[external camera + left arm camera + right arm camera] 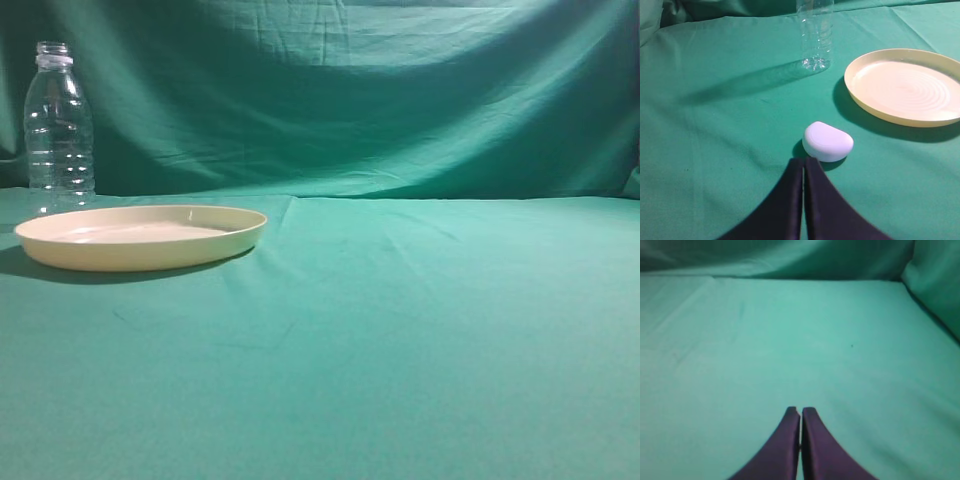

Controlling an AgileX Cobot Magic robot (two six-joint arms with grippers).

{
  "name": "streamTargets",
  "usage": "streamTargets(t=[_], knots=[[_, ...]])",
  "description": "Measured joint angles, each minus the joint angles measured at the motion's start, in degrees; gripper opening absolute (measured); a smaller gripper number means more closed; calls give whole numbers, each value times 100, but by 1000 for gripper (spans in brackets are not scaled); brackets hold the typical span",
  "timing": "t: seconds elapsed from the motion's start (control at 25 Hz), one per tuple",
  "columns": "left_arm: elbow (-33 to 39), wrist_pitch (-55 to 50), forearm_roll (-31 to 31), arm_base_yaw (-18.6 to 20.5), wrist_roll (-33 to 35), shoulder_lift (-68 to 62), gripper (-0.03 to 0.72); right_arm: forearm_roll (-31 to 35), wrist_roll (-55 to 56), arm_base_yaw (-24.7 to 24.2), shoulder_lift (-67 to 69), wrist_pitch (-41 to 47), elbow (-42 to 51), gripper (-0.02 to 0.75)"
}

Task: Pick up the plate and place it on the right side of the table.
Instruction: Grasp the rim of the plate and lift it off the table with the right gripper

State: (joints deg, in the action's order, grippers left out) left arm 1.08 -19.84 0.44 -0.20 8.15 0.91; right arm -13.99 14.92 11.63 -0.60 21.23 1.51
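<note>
The plate (140, 238) sits on the left part of the worktop (420, 330), resting flat on the teal-green cloth with a dark shadow under its near rim. From the exterior view it is seen almost edge-on, so its inner floor shows only as a pale sliver. Just behind it, at its left end, a clear bottle (58, 130) stands upright; whether bottle and plate touch cannot be told from this low angle, though the left wrist view shows a gap of cloth between them. No arm or gripper appears in the exterior view.

In the left wrist view the plate (907, 87) lies at the right, its far right edge cut off by the frame, faint concentric rings visible on its floor. The bottle (815, 35) is cut off at the top, so only its lower body shows. A small white rounded object (827, 142) lies on the cloth just ahead of the left gripper (803, 162); what it is cannot be made out. It lies apart from the plate. The left gripper's two dark fingers are pressed together, closed on nothing.

The right wrist view shows bare cloth with soft folds and a raised bank of cloth at the right edge. The right gripper (800, 412) is likewise closed, its fingers meeting with only a hairline seam between them. The picture is somewhat blurred.
</note>
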Motion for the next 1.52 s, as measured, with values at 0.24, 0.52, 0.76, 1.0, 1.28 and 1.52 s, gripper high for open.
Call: streamTargets(t=[0.24, 0.52, 0.76, 1.0, 1.28, 1.52], knots=[[0, 0, 0, 0, 0, 0, 0, 44, 419, 0, 0, -2360, 11, 0], [0, 0, 0, 0, 0, 0, 0, 44, 673, 0, 586, -1306, -906, 0], [0, 0, 0, 0, 0, 0, 0, 195, 702, 0, 2483, 659, -2331, 0], [0, 0, 0, 0, 0, 0, 0, 654, 570, 0, 3904, 1524, -3182, 0], [0, 0, 0, 0, 0, 0, 0, 2512, -1485, 0, 5433, 2366, -4333, 0], [0, 0, 0, 0, 0, 0, 0, 2517, -1666, 725, 6882, 2936, -5520, 0]])
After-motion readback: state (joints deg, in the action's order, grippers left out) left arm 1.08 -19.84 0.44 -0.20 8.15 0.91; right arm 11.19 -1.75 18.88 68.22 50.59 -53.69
